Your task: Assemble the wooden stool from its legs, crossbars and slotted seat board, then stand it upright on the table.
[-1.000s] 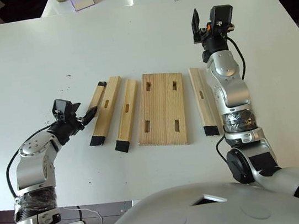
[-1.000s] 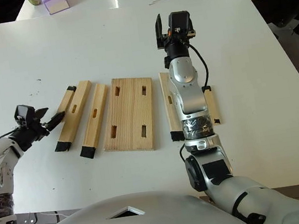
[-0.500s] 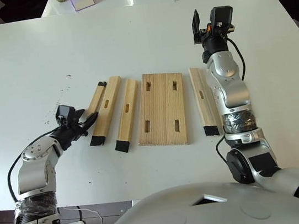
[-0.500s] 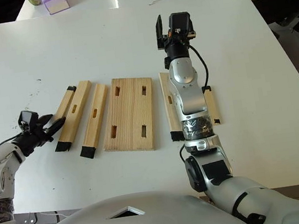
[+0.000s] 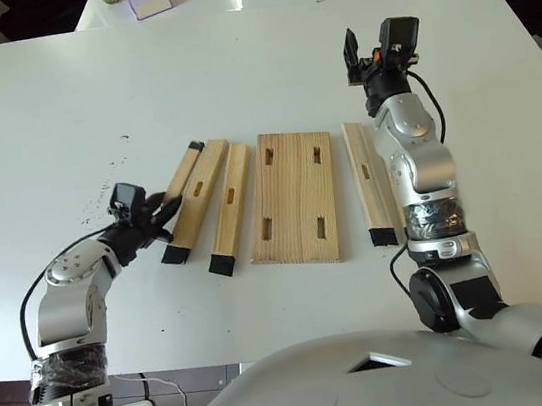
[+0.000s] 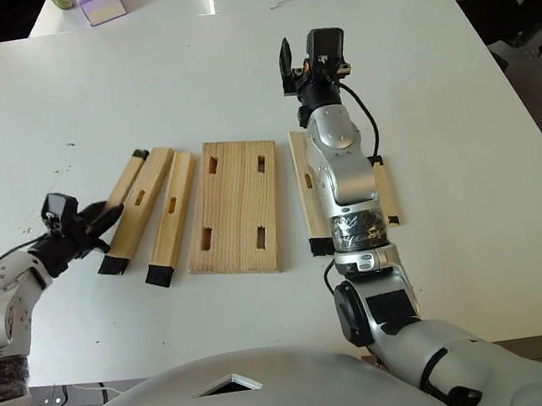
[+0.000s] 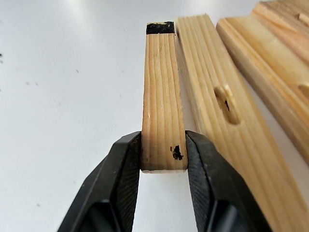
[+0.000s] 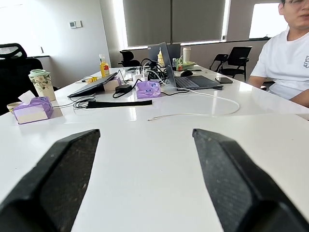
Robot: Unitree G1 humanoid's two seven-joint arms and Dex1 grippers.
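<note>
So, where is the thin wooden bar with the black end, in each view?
Left eye view: thin wooden bar with the black end, leftmost piece, left tool at its near end.
Right eye view: bar also leftmost.
Left wrist view: centre, between the fingers.
Shared landmark: slotted wooden leg beside it.

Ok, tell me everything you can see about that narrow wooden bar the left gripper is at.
The narrow wooden bar is pale, straight-grained wood with a black-capped far end and a small black mark by its near end. It lies flat on the white table, leftmost of the parts, close alongside a wider slotted leg. The left gripper has its black fingers closed against both sides of the near end.
</note>
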